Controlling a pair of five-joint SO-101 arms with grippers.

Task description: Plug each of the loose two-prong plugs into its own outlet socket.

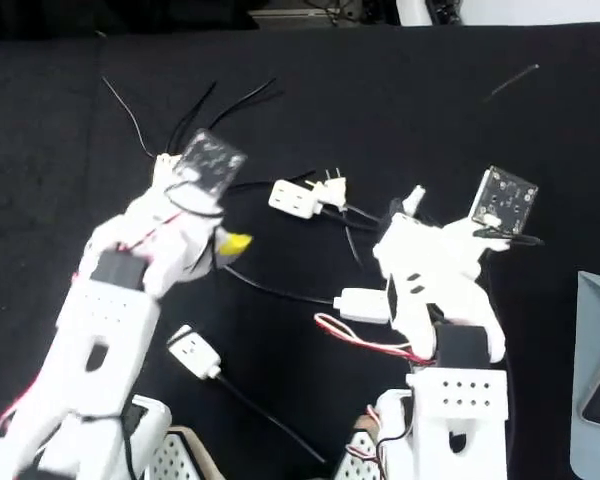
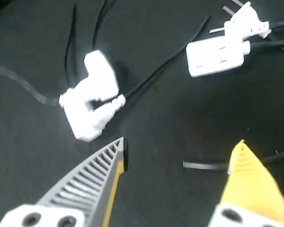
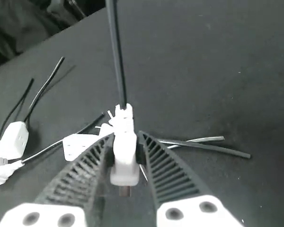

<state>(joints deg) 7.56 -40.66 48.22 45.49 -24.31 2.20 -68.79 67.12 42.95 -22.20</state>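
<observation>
- The left gripper [image 2: 182, 144] hangs above the black cloth-covered surface [image 2: 180, 109]. Its fingers [image 2: 248, 175], one grey and one yellow, are spread wide with nothing between them.
- Just past the grey fingertip lies a white plastic plug-and-socket cluster [image 2: 90, 101]. It is at least three moulded pieces touching each other (whether they are fully mated I cannot tell), with thin black cables running off it.
- Farther from that gripper, a white rectangular outlet socket [image 2: 217, 56] lies flat on the surface. A small white two-prong plug [image 2: 246, 21] rests against one end of it, its bare metal prongs pointing away from the socket.
- The right gripper [image 3: 125, 135] has its dark ribbed fingers pinching a white plastic plug [image 3: 124, 161] by its two sides. The plug's black cable [image 3: 114, 52] runs straight out beyond the fingertips.
- In the high view, a second white outlet socket [image 1: 193, 352] on a black lead lies alone near the left arm's base.
- A white rectangular block [image 1: 363, 305] on another black lead lies close against the right arm, next to a loop of red and white wires [image 1: 365, 340].
</observation>
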